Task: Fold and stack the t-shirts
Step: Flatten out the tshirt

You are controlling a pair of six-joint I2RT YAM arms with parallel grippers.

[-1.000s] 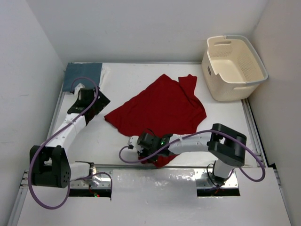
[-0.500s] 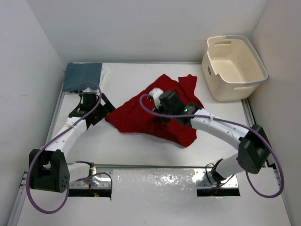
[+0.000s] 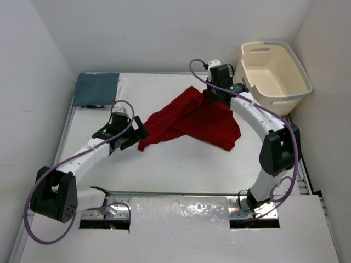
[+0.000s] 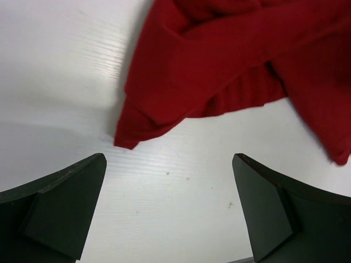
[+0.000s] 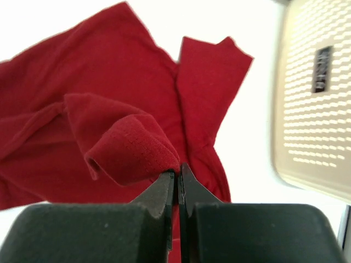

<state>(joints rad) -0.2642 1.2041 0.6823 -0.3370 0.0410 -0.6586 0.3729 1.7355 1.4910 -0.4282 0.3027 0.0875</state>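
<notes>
The red t-shirt (image 3: 193, 118) lies rumpled mid-table, one edge lifted toward the back right. My right gripper (image 3: 209, 97) hangs over that raised edge. In the right wrist view the right gripper (image 5: 179, 174) is shut on a rolled hem of the red t-shirt (image 5: 129, 145). My left gripper (image 3: 140, 130) sits low at the shirt's left corner. Seen from the left wrist, this gripper (image 4: 168, 178) is open over bare table, and the corner of the red t-shirt (image 4: 164, 104) lies just beyond its fingers. A folded blue-grey t-shirt (image 3: 96, 89) rests at the back left corner.
A cream perforated laundry basket (image 3: 272, 78) stands at the back right, close to my right arm, and its wall (image 5: 312, 98) fills the right side of the right wrist view. White walls enclose the table on three sides.
My right gripper carried the shirt's edge from the near side up to the back right, drawing the cloth over itself. My left gripper moved rightward to the shirt's left corner.
</notes>
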